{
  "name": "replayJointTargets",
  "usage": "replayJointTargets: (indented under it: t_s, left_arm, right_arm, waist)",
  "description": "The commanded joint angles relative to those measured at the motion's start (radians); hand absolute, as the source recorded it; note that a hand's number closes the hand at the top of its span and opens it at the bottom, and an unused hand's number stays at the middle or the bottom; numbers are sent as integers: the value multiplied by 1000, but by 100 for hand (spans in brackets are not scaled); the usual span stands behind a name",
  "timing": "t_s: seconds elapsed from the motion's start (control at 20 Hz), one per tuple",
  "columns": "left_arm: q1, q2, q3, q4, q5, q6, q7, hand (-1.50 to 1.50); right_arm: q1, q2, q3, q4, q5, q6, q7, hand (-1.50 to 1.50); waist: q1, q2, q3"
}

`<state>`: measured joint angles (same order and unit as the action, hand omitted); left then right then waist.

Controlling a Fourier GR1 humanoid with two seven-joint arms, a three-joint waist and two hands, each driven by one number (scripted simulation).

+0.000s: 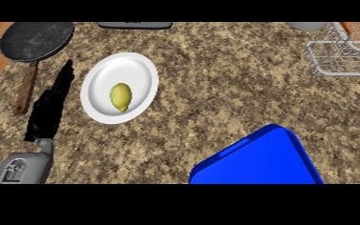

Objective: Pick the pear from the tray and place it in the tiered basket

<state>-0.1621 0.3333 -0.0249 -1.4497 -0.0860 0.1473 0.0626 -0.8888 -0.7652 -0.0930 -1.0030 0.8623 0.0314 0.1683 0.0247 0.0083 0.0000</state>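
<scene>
A yellow-green pear [121, 97] lies on a white round plate [134, 66] at the left of the speckled counter. My left hand [49, 107] is just left of the plate, edge-on, with its fingers straight and pointing away from me; it holds nothing and does not touch the pear. The wire tiered basket [336, 57] stands at the far right edge, only partly in view. My right hand does not show.
A dark frying pan [35, 40] with a brown handle lies at the far left, beyond my left hand. A large blue flat-topped object [264, 159] fills the near right. A grey object [135, 25] and a grey vessel [308, 26] sit at the far edge.
</scene>
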Motion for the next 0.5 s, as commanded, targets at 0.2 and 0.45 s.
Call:
replayJointTargets:
  t_s: [0.2, 0.45]
  left_arm:
    - [-33, -29, -1, 12, -22, 4, 2, 0]
    - [17, -10, 12, -37, -11, -25, 5, 0]
  right_arm:
    - [-93, -75, -59, 377, 12, -74, -311, 150]
    - [-126, -43, -87, 506, -14, -50, -382, 150]
  waist:
    - [4, 2, 1]
    - [9, 1, 1]
